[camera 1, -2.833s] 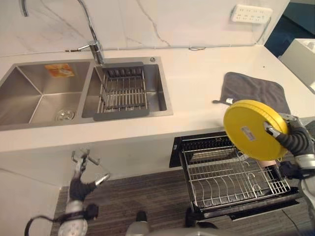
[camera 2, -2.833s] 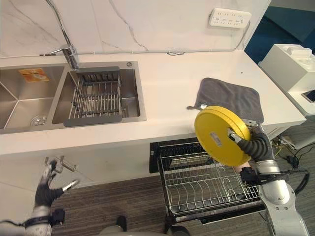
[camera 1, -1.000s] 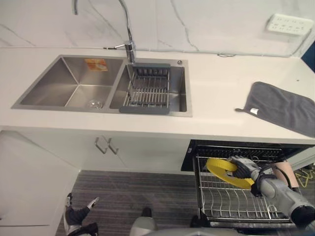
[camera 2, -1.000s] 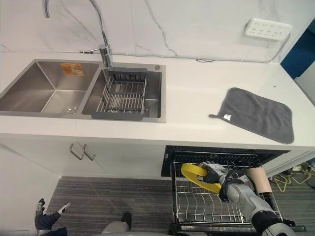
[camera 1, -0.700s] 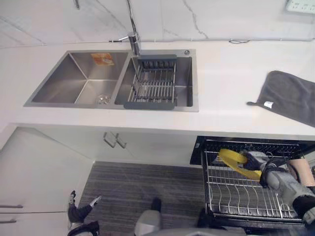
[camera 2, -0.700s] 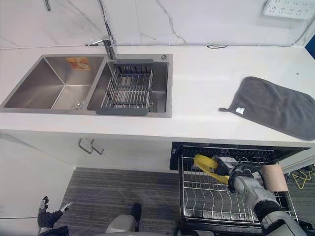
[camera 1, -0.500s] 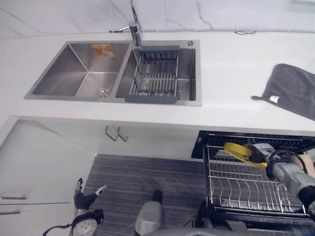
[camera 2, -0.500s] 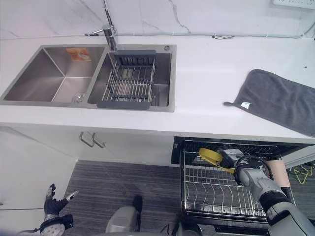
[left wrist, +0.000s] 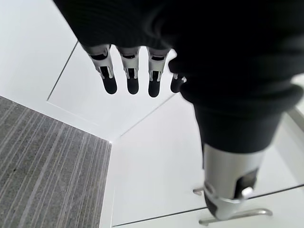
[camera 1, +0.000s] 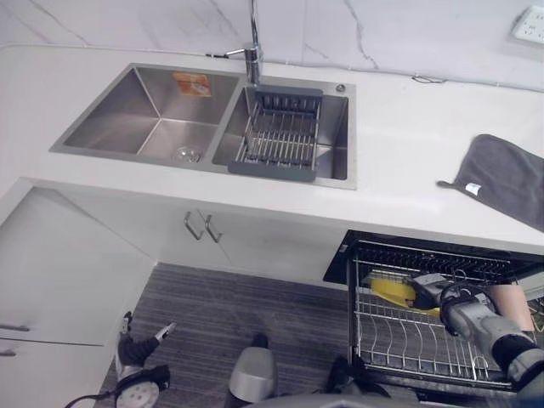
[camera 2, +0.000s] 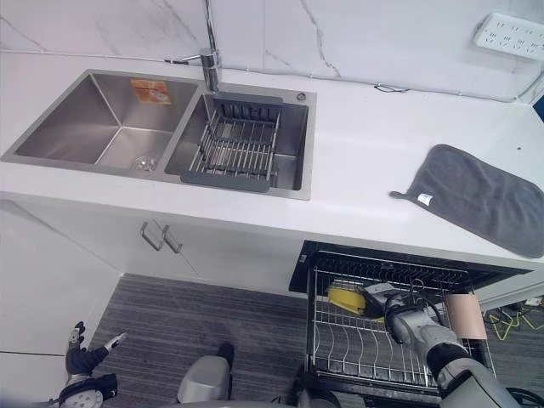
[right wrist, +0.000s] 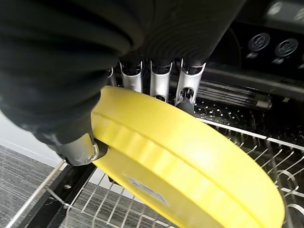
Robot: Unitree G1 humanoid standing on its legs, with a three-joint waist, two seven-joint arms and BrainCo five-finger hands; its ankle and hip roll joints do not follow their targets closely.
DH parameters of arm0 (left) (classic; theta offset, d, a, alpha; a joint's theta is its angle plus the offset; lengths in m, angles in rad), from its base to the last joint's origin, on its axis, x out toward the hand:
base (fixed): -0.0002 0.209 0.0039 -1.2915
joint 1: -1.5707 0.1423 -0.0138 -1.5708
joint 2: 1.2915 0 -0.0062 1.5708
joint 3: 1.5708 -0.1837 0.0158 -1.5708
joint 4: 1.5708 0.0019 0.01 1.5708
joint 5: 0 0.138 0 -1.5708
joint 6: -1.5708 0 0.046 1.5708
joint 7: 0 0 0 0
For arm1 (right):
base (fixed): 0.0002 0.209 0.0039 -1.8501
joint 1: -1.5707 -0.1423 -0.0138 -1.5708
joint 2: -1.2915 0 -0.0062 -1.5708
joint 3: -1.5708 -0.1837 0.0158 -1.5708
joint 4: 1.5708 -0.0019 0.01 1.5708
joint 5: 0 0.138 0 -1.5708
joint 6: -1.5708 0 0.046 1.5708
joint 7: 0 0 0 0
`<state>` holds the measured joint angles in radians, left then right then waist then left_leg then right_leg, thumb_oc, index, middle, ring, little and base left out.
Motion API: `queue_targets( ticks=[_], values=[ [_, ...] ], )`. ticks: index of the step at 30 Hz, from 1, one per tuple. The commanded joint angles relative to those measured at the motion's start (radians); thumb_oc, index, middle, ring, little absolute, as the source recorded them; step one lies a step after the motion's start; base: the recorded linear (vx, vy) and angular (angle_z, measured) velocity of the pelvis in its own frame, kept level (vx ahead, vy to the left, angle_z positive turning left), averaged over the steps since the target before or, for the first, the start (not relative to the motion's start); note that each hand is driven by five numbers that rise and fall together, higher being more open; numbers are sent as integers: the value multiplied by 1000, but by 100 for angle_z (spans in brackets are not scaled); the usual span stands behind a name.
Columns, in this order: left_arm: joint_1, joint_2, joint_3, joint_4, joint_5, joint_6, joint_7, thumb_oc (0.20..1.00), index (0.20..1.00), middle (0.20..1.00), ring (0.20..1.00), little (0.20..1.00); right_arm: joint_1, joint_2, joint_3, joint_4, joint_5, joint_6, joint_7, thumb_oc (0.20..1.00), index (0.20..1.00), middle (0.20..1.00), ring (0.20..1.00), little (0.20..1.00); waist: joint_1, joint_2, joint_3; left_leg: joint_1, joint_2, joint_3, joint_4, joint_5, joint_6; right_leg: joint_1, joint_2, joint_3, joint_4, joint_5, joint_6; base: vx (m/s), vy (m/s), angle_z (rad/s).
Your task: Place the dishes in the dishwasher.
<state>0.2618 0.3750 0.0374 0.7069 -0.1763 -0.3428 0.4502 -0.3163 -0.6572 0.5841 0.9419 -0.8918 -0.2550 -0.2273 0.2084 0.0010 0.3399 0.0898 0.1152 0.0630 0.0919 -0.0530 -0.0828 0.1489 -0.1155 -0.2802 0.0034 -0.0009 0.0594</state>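
Note:
The yellow plate (camera 1: 389, 290) lies low and tilted at the back left of the pulled-out dishwasher rack (camera 1: 406, 347), under the counter edge. My right hand (camera 1: 435, 291) is shut on its right rim. In the right wrist view the fingers (right wrist: 160, 80) reach over the plate (right wrist: 190, 166) and the thumb (right wrist: 80, 148) presses its underside, with rack wires just below. My left hand (camera 1: 136, 347) hangs open down by the floor at the lower left, holding nothing; its straight fingers (left wrist: 132, 71) point at white cabinet fronts.
A beige cup (camera 1: 512, 303) sits at the rack's right side. On the counter lie a grey cloth (camera 1: 503, 177) and a double sink (camera 1: 144, 119) with a wire drainer (camera 1: 282, 138) in its right basin. Cabinet handles (camera 1: 201, 228) stick out left of the dishwasher.
The camera has shifted. My right hand brought the yellow plate down from above the counter edge into the rack. The left hand stays low and idle.

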Motion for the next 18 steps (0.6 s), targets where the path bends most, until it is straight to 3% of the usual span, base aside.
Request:
queue_targets(
  ticks=[1, 3, 4, 9, 18],
  values=[
    [25, 51, -39, -52, 0, -33, 17, 1000, 1000, 1000, 1000, 1000, -95, -84, 24, -9, -4, 45, -38, 200, 200, 200, 200, 200, 26, -3, -32, -95, 35, -64, 134, 6, -11, -28, -112, -23, 132, -34, 55, 0, 0, 0],
    [20, 47, -50, -57, -10, -31, 26, 1000, 1000, 1000, 1000, 1000, -112, -48, 27, 40, -25, 114, -48, 200, 200, 200, 200, 200, 35, 10, -22, -114, 34, -68, 156, 4, -11, -32, -120, -27, 143, -37, 52, 1, 24, -1],
    [25, 52, -55, -79, -31, -23, 23, 1000, 1000, 1000, 1000, 1000, -120, -25, 38, 69, -69, 200, -91, 200, 200, 200, 200, 200, 40, 34, -7, -143, 39, -76, 199, -3, -11, -50, -132, -30, 177, -46, 45, 7, 41, -1],
    [49, 58, -57, -96, -46, -18, 19, 1000, 1000, 1000, 1000, 1000, -138, -32, 46, 88, -133, 317, -147, 200, 200, 200, 200, 200, 44, 60, 3, -170, 42, -79, 238, 2, -12, -66, -138, -28, 206, -58, 37, 9, 22, 4],
    [61, 67, -78, -106, -67, -35, 9, 1000, 1000, 1000, 1000, 1000, -183, -52, 60, 141, -155, 380, -129, 200, 200, 200, 200, 200, 49, 90, 27, -203, 45, -77, 271, 16, -13, -97, -147, -24, 238, -61, 33, -9, -1, 0]
  ],
)
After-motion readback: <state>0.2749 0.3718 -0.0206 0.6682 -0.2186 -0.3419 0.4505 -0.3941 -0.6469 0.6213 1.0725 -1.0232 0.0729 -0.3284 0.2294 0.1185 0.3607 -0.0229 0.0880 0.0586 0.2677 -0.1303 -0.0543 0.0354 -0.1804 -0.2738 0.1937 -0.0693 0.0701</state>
